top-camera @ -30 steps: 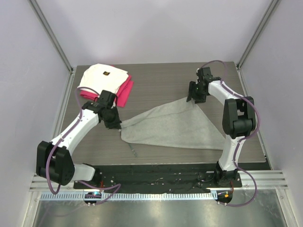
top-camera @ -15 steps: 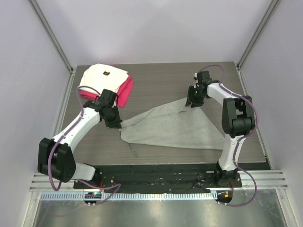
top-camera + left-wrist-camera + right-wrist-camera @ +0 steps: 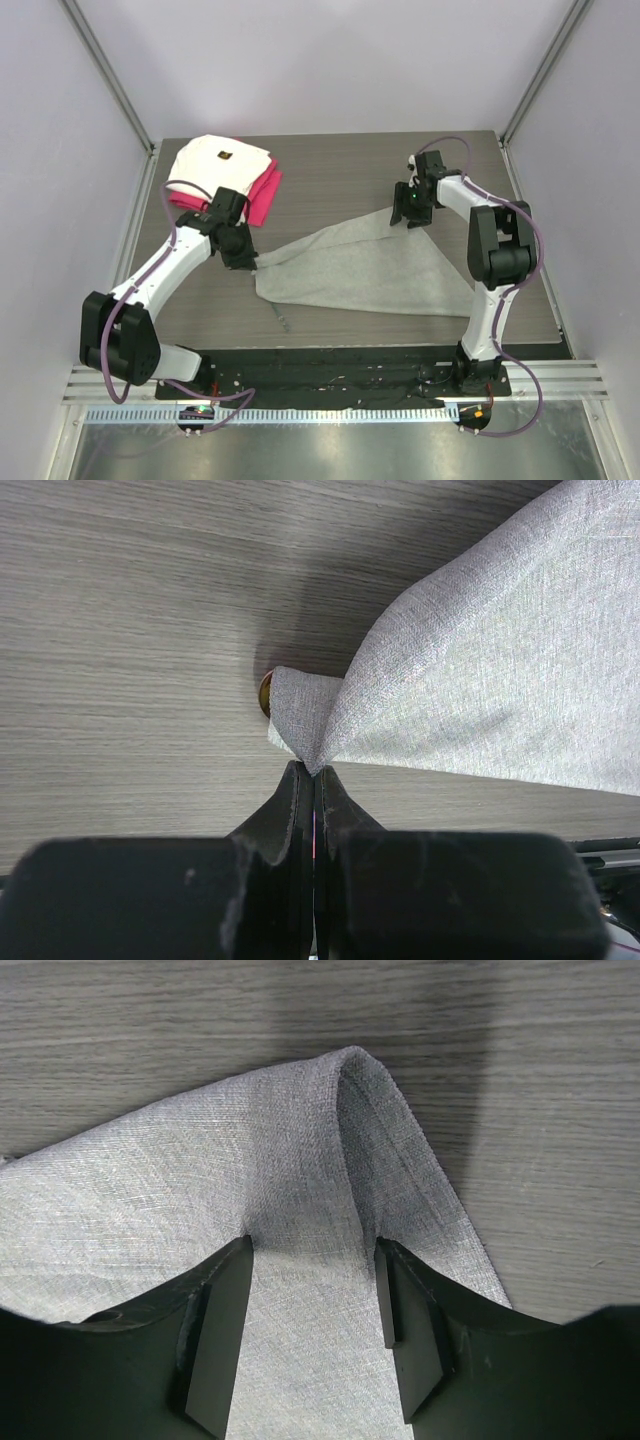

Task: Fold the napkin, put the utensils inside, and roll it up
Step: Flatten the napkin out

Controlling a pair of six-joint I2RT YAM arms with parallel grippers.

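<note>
Since a second ago the right gripper (image 3: pixel 409 214) has edged down above the napkin's (image 3: pixel 360 270) 1 o'clock corner. Its jaws stand released, astride a raised fold of cloth. The left gripper (image 3: pixel 248 263) is clenched on the napkin's bunched 9 o'clock corner. The napkin lies spread as a rough triangle mid-table (image 3: pixel 340 170). The utensil's orange-yellow end (image 3: pixel 264 692) peeks from under the pinched corner. A white cloth (image 3: pixel 215 160) sits on a magenta cloth (image 3: pixel 266 195) at 10 o'clock
</note>
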